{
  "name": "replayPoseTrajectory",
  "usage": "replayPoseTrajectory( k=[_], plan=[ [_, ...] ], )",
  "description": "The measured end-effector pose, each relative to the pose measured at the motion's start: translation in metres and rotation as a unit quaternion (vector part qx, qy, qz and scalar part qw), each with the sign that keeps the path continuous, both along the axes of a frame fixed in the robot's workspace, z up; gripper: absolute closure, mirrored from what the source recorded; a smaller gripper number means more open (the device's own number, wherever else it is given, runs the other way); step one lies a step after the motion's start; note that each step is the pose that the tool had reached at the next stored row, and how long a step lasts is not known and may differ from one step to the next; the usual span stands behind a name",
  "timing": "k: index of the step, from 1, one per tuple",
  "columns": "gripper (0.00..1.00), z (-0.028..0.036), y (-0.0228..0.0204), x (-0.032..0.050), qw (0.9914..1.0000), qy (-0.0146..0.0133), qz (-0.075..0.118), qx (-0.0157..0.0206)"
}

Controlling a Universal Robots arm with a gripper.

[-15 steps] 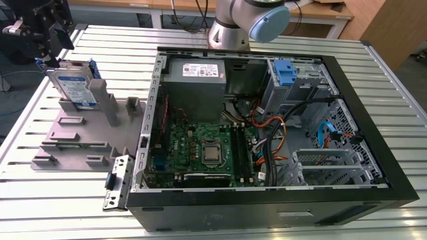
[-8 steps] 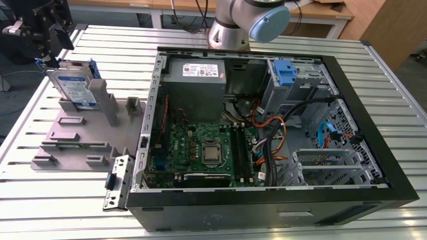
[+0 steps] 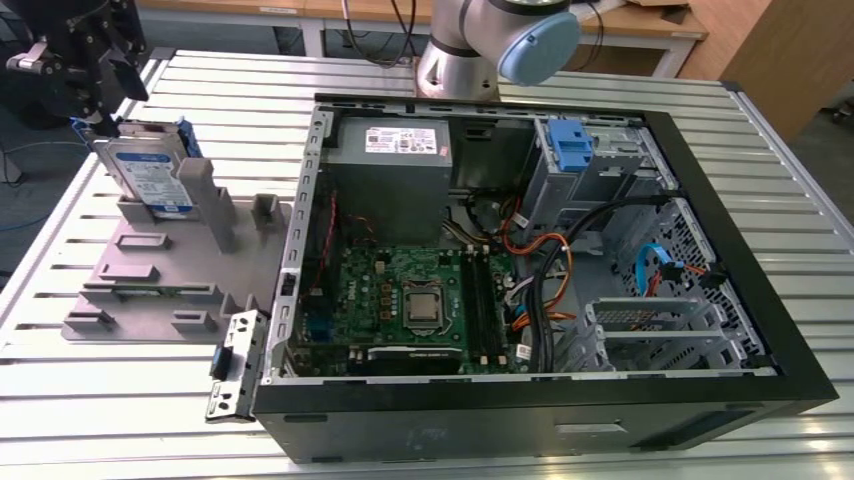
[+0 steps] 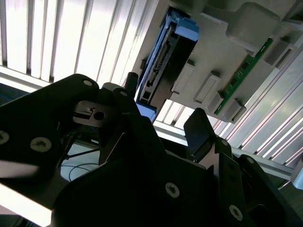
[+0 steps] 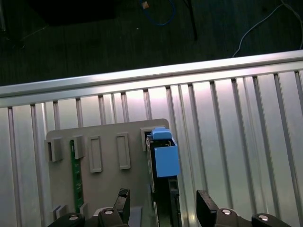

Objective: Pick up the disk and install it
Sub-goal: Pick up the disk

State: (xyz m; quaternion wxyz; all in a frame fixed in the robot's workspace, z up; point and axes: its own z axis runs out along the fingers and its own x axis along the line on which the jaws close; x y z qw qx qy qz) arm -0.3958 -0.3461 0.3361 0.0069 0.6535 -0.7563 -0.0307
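The disk stands on edge in a slot of the grey holder plate at the exterior view's left, silver with a white-and-blue label and blue side rails. My gripper hangs just above the disk's upper end. In the first wrist view the disk lies in line with the gap of my gripper; its black fingers stand apart on either side. The second wrist view shows the disk beyond my gripper, open and holding nothing.
An open black computer case lies on the slatted metal table, with a grey power-supply box, a blue latch piece, a motherboard and cables. A green memory stick sits in the holder. A silver bracket leans by the case.
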Motion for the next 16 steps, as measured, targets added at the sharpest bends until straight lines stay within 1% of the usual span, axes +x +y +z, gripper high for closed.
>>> replayPoseTrajectory(
  k=[2, 5, 7, 9, 10, 16],
  plan=[
    [0.34, -0.0012, 0.0, 0.0, 1.0, -0.0002, 0.001, -0.0001],
    [0.34, -0.004, 0.0, 0.0, 0.99998, -0.0019, 0.006, 0.0003],
    [0.34, -0.006, 0.0001, -0.0001, 0.99995, -0.0027, 0.009, 0.0013],
    [0.34, -0.0083, 0.0001, -0.0002, 0.99991, -0.003, 0.013, 0.0032],
    [0.34, -0.0094, 0.0001, -0.0002, 0.99988, -0.0031, 0.015, 0.0035],
    [0.34, -0.0159, 0.0, -0.0009, 0.99943, -0.0034, 0.033, 0.0037]
  ],
)
